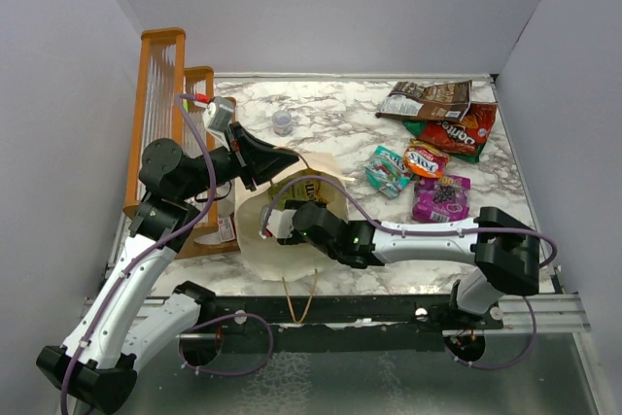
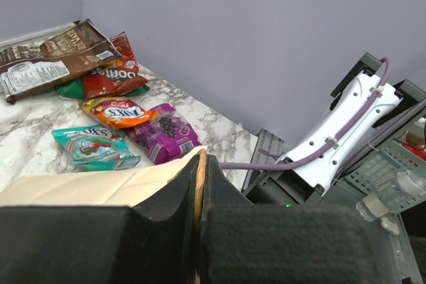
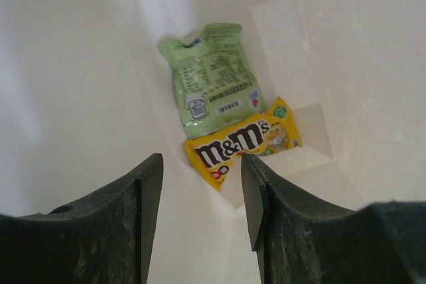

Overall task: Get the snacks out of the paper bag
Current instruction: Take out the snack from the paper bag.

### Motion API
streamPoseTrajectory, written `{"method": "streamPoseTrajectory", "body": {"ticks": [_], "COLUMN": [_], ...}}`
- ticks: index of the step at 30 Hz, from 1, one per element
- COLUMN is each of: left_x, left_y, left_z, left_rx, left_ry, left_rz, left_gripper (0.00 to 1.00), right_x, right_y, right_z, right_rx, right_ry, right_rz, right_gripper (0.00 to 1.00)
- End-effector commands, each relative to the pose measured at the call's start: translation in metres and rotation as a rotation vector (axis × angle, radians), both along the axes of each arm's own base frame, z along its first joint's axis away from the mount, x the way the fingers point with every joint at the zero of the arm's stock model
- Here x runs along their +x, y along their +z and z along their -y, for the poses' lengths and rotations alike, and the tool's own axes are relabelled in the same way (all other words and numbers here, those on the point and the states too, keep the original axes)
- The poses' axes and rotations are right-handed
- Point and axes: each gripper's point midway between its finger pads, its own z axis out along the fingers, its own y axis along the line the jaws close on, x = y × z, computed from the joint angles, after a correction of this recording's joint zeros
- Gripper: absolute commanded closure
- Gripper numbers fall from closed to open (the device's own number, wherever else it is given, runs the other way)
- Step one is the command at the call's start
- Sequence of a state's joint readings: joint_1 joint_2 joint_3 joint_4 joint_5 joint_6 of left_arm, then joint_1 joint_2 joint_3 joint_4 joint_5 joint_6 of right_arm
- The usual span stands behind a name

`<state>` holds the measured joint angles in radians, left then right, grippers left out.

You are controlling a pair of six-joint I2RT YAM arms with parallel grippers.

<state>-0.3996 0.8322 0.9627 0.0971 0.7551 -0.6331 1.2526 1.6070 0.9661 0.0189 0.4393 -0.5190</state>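
The cream paper bag (image 1: 255, 240) stands open at the near middle of the table. My left gripper (image 1: 288, 159) is shut on the bag's tan handle (image 2: 200, 177) at its far rim. My right gripper (image 1: 276, 223) is inside the bag, open and empty (image 3: 202, 164). Below its fingers, on the bag's floor, lie a green packet (image 3: 213, 88) and a yellow M&M's pack (image 3: 243, 143). On the table to the right lie a brown chip bag (image 1: 426, 99), a red Doritos bag (image 1: 462, 130), an orange packet (image 1: 425, 157), a teal-pink packet (image 1: 386, 170) and a purple pouch (image 1: 440, 197).
An orange-framed wooden rack (image 1: 160, 114) stands at the far left, close to my left arm. A small clear cup (image 1: 282, 121) sits behind the bag. The bag's second handle loop (image 1: 299, 298) hangs over the near table edge. Grey walls close in the table.
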Motion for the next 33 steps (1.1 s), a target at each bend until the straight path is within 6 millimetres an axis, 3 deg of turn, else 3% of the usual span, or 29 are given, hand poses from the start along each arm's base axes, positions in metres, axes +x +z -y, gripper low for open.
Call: {"method": "streamPoseTrajectory", "body": {"ticks": [1,15,20,24,27,33], "left_x": [-0.007,-0.005,0.009,0.017,0.019,0.02], "left_y": [0.014,0.02,0.022,0.02,0.017,0.015], "left_z": [-0.001,0.002,-0.003,-0.005,-0.003,-0.003], "left_rx": [-0.043,-0.147,-0.142,-0.135,-0.132,-0.132], "left_ry": [-0.01,-0.031,0.056,0.092,0.09,0.09], "left_rz": [0.036,-0.009,-0.011,-0.014,-0.025,-0.031], "left_gripper": [1.0,1.0,1.0,1.0,1.0,1.0], "right_x": [0.027,0.046,0.032,0.007,-0.013,-0.023], "right_y": [0.009,-0.018,-0.011,0.003,0.013,0.018], "right_z": [0.013,0.038,0.034,0.02,0.01,0.008], "right_rx": [0.044,0.028,0.051,0.115,0.195,0.316], "right_ry": [-0.157,-0.298,-0.249,-0.216,-0.247,-0.439], "right_rz": [-0.014,-0.128,-0.211,-0.379,-0.528,-0.664], "right_gripper": [0.48,0.41,0.38,0.32,0.31,0.33]}}
